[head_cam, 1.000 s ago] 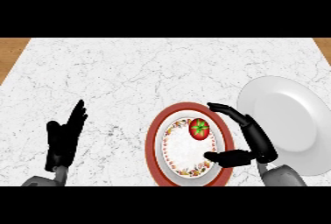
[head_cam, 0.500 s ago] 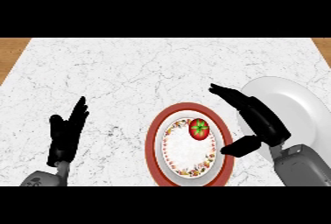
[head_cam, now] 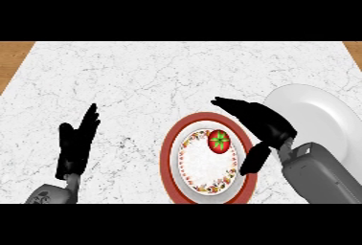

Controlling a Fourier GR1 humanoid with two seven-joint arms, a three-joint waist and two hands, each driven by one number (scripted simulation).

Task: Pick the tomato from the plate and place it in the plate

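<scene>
At centre, tomato (head_cam: 219, 141) sits untouched on red-rimmed plate (head_cam: 170, 158). Right hand (head_cam: 258, 125) at its 3 o'clock, fingers spread, holding nothing. White plate (head_cam: 322, 119) waits further right. Left hand (head_cam: 76, 142) rests at 9 o'clock, fingers straight. Pick and transfer remain.

Looking steeply down from head height onto the marble counter (head_cam: 141, 81), facing forward, close in, forearms entering from the lower edge.

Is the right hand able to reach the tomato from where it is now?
Probably yes. The right hand is open right beside the tomato, which lies uncovered on the red-rimmed plate. Nothing stands between them; its fingers reach past the tomato's far side.
</scene>
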